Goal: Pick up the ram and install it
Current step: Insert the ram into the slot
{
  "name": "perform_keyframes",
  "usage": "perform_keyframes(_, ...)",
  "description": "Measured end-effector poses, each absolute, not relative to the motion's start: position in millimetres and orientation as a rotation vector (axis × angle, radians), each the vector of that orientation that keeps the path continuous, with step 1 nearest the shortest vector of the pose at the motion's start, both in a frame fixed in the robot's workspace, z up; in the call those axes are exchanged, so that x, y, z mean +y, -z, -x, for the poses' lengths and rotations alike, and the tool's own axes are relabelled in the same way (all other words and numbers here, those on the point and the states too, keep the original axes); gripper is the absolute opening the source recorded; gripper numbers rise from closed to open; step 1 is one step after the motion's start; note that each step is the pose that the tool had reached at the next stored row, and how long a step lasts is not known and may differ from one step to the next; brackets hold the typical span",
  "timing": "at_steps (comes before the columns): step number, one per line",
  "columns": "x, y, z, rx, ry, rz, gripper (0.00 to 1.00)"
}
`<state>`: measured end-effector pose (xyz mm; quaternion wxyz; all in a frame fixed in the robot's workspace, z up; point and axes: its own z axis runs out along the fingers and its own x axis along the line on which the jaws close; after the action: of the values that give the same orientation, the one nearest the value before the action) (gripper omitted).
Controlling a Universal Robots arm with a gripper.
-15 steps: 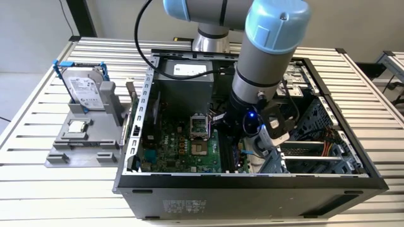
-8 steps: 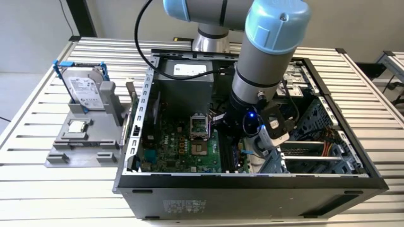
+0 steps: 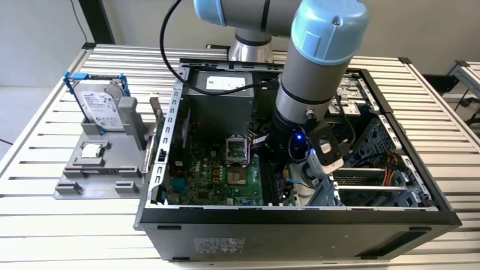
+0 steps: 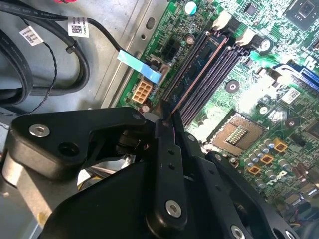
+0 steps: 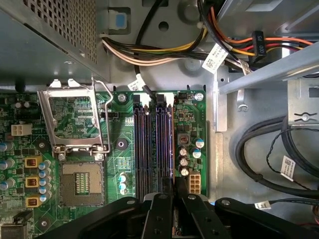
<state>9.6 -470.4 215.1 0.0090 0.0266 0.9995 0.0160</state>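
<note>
Second wrist view, ram (image 4: 197,74) edge-on in end effector (image 4: 167,117)

Slatted aluminium table (image 3: 45,129) filled exterior view, ribs running across. Pale grey wall (image 3: 45,28) stood behind, dark vertical post (image 3: 98,19) against it. Second slatted surface (image 3: 466,76) at exterior view's right. Light even.

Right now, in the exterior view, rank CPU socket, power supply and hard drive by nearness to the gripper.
1. CPU socket, beside the gripper holding the ram.
2. Power supply, at the case's back.
3. Hard drive, outside the case, exterior view's left.
</note>
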Motion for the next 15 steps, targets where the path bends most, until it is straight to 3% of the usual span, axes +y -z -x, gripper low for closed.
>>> perform_keyframes(9,-470.4,-213.3,-9.6,3.122,-0.05,-0.083,0.0)
perform_keyframes(10,-470.4,-213.1,-9.6,3.122,-0.05,-0.083,1.0)
perform_keyframes(15,-470.4,-214.3,-9.6,3.122,-0.048,-0.083,1.0)
